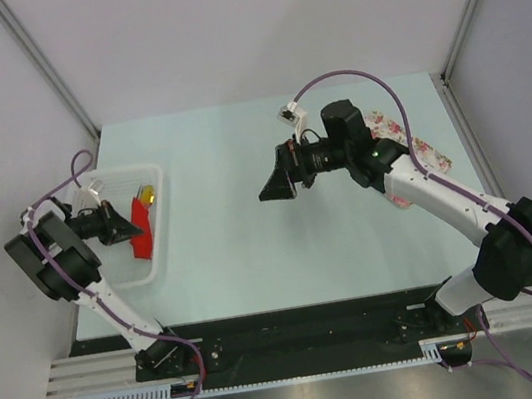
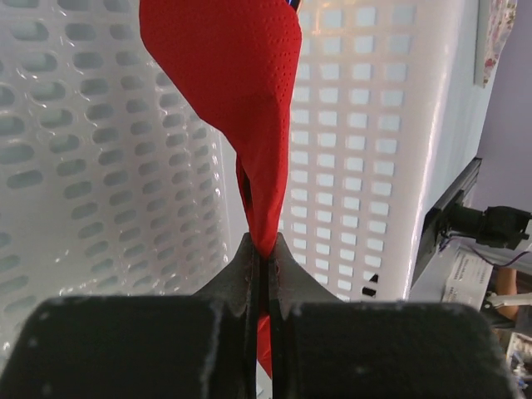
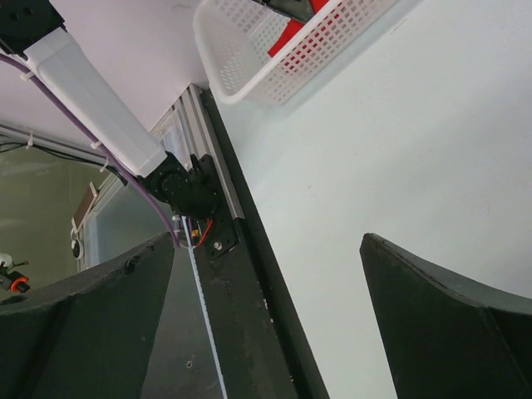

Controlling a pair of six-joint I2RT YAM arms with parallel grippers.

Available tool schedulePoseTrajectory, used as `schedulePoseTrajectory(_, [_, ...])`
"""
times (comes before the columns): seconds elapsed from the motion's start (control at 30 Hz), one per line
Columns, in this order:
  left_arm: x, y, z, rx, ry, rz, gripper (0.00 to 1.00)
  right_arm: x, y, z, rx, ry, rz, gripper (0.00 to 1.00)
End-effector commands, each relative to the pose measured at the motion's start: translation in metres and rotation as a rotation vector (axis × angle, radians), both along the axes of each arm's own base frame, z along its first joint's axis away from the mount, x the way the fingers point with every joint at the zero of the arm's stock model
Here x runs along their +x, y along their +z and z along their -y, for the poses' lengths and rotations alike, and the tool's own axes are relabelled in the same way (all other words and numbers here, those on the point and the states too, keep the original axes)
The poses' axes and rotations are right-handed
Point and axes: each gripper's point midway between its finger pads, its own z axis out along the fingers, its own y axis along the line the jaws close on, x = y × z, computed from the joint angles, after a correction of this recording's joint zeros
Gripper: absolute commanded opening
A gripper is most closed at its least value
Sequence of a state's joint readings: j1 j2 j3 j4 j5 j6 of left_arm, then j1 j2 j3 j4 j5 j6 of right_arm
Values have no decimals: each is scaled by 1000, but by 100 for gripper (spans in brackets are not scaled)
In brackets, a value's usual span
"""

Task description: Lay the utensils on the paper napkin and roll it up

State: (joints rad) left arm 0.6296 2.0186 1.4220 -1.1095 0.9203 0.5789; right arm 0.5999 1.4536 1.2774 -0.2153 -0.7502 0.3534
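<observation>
The red paper napkin (image 1: 141,231) hangs crumpled inside the white basket (image 1: 164,238) at the left. My left gripper (image 1: 132,229) is shut on it; in the left wrist view the napkin (image 2: 229,91) is pinched between my closed fingertips (image 2: 263,249). A shiny gold spoon bowl (image 1: 146,193) shows in the basket behind the napkin. The pink-purple fork is hidden. My right gripper (image 1: 277,186) is open and empty, held above the middle of the table, pointing left. The right wrist view shows the basket (image 3: 274,75) with the napkin (image 3: 287,37) far ahead.
A white fabric piece with pink floral print (image 1: 418,150) lies at the back right under the right arm. The black rail (image 3: 249,274) runs along the table's near edge. Grey walls enclose the table.
</observation>
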Motion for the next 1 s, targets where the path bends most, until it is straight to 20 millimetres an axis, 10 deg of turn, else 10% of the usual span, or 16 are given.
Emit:
schedulePoseTrajectory(0.0, [25, 4, 0, -51, 51, 24, 0, 4, 0, -1, 6, 15, 21, 100])
schedulePoseTrajectory(0.33, [27, -29, 0, -12, 62, -58, 1, 7, -2, -3, 11, 18, -3, 100])
schedulePoseTrajectory(0.97, [28, -29, -23, 223, 145, -67, 45, 6, 8, -7, 36, 36, -26, 100])
